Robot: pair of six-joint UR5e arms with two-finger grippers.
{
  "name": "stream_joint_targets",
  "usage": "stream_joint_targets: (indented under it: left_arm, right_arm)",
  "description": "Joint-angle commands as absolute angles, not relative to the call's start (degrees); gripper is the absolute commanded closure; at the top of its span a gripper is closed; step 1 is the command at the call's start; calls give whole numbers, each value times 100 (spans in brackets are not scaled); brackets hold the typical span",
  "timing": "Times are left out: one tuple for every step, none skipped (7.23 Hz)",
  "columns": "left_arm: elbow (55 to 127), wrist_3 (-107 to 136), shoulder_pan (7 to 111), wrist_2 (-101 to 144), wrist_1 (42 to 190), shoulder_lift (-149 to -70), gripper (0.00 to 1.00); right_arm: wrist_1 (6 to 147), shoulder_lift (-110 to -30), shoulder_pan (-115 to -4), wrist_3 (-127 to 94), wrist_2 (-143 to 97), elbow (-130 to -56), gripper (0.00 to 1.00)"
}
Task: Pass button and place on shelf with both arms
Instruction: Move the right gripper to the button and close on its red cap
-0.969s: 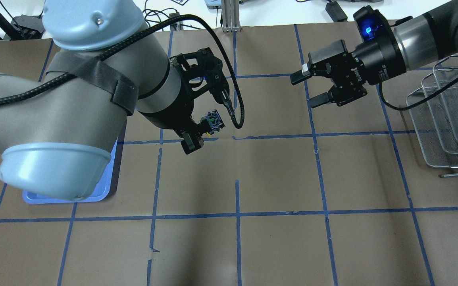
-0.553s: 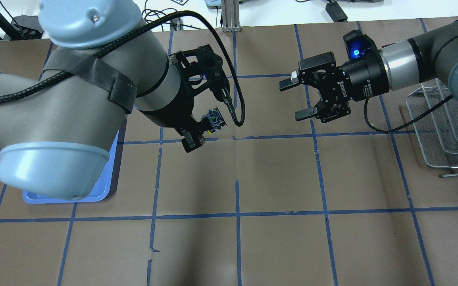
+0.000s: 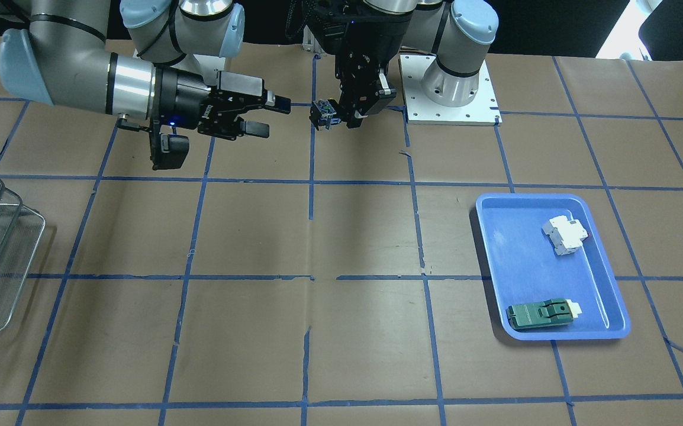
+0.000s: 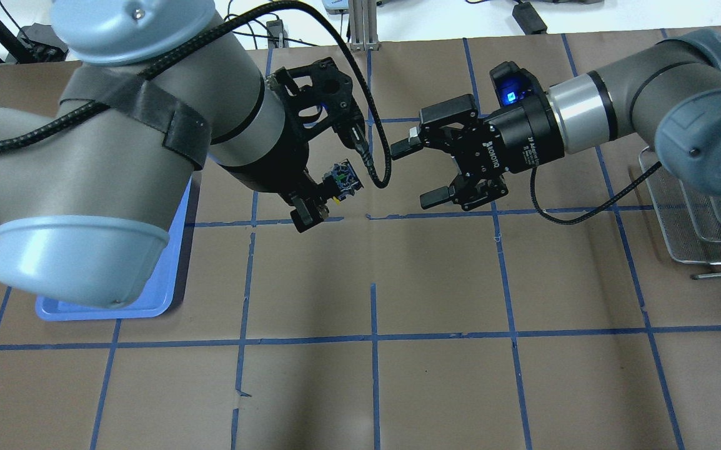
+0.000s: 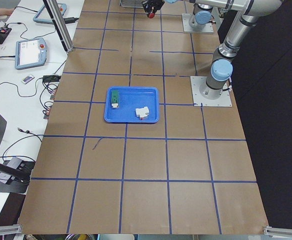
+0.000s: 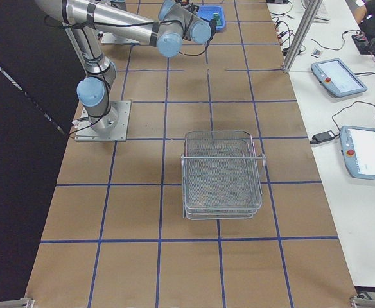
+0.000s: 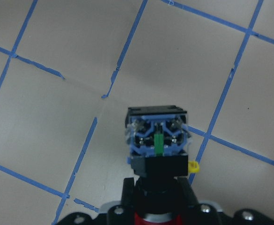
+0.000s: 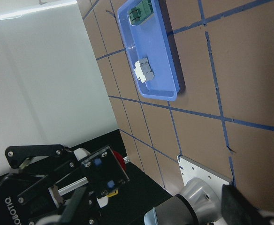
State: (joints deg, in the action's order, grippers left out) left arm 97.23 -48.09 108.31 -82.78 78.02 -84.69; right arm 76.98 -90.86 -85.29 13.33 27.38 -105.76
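Left gripper [image 4: 322,199] had the button [image 4: 340,181] clamped in its jaws, above the surface [image 4: 435,281], blue base outward. Right gripper [image 4: 415,174] jaws were spread wide, near the button, not touching. Shelf [image 4: 676,225] sat well apart.

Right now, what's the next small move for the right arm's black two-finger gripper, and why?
Probably ease the open right gripper toward the small red-capped push-button switch until its fingers straddle the blue block end. A gap separates them, and the left gripper grips the cap end.
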Motion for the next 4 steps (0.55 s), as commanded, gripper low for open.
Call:
stream_joint_targets:
  left_arm:
    - [9712,-4808,10828,-8271,7805,-8473,100]
    - [9703,-4808,10828,-8271,7796,-8473,100]
    - [9703,-4808,10819,-8271,7796,-8464,100]
    - [9703,-4799,10819,-8271,7796,-8473,100]
  right_arm:
    - [8154,-9062,-8771,1327,2472,-10582,0]
    - [8522,-9044,-8815,1371,2113,-10591,0]
    - [8786,-8992,-8807,1380,2127,-10591,0]
    - [8789,-8983,-8824,1380,2144,-10600,0]
